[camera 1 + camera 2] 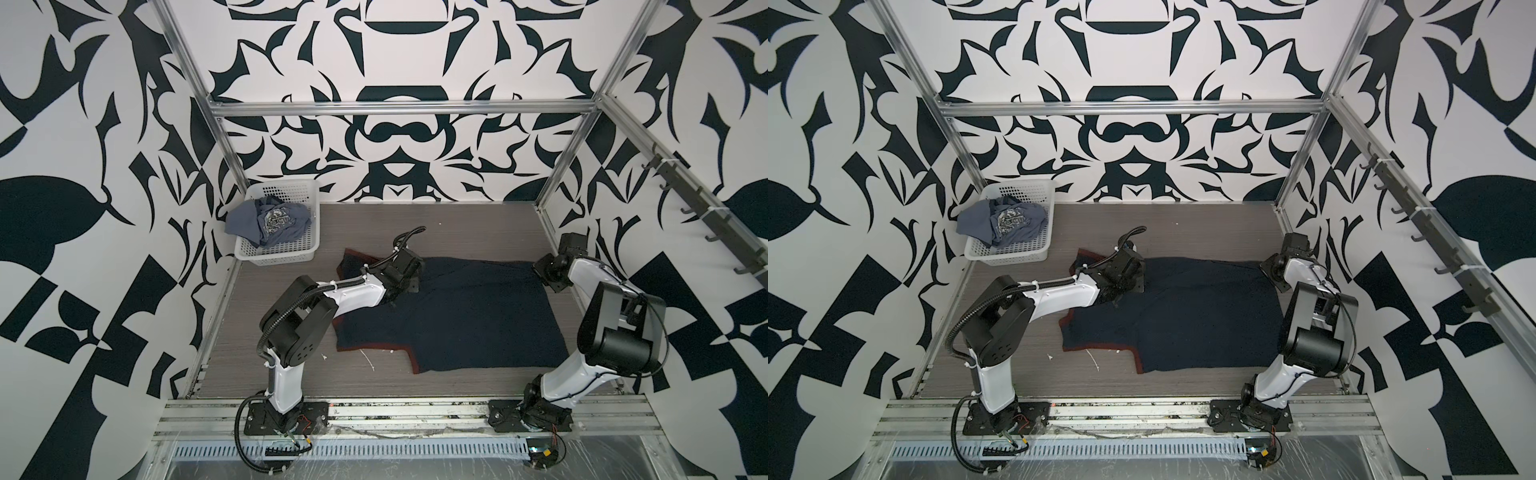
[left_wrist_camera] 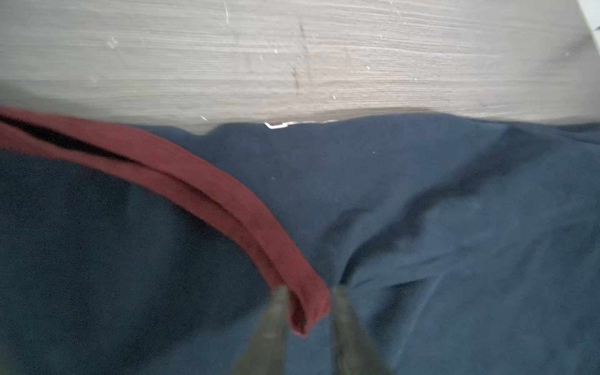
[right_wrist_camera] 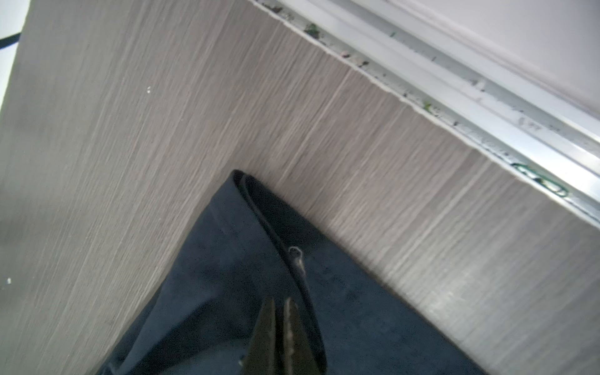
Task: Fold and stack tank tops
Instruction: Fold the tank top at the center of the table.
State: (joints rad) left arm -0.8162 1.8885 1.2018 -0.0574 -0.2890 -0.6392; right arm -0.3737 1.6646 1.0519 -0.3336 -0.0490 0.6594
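Note:
A dark navy tank top [image 1: 457,320] with maroon trim lies spread on the table in both top views, partly folded over itself. My left gripper [image 2: 306,292] is down on its far left part. Its jaws stand apart on either side of the folded maroon trim [image 2: 211,194] without pinching it. My right gripper [image 3: 280,302] hovers over the top's far right corner, beside the dark hem [image 3: 276,233]. Those jaws are a narrow slit apart with nothing seen between them. A slate grey-blue tank top [image 1: 270,224] with a white graphic lies crumpled in the basket.
The white perforated basket [image 1: 291,255] stands at the table's far left corner. An aluminium rail [image 3: 487,107] runs along the table's right edge, close to my right gripper. Bare wood-grain table [image 1: 415,224] lies behind the navy top.

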